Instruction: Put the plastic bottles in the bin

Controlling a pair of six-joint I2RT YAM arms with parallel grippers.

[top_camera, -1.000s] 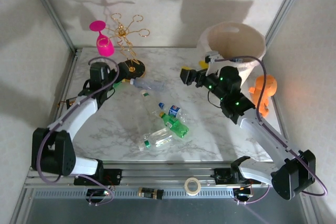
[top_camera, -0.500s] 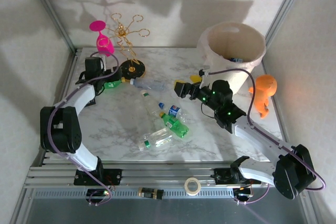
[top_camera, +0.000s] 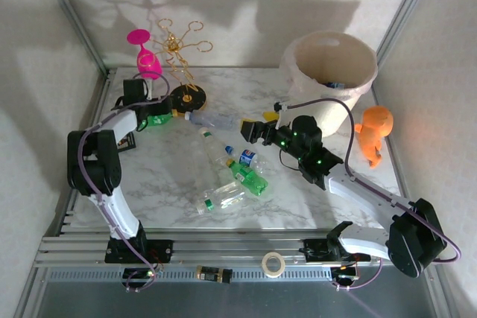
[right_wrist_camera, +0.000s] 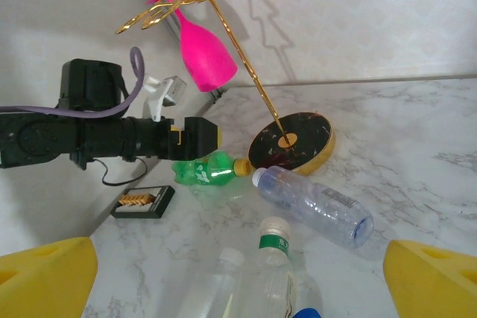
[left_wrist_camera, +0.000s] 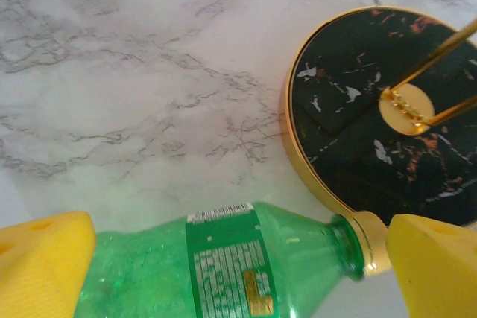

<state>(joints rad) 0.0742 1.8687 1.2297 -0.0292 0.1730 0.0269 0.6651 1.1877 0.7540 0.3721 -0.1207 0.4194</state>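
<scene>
Cream bin (top_camera: pixel 298 56) — bottle (top_camera: pixel 333 84) inside; left gripper (right_wrist_camera: pixel 209 137) released, straddling green bottle (left_wrist_camera: pixel 223 266); right gripper (top_camera: pixel 247 130) released — jaws wide.

I'm swinging my left gripper (left_wrist_camera: pixel 237 258) further into the upper left, seemingly bringing it astride the green bottle (right_wrist_camera: pixel 201 171). My right gripper (top_camera: pixel 246 129) is sliding leftward from the bin (top_camera: pixel 297 61) toward frame centre.
</scene>
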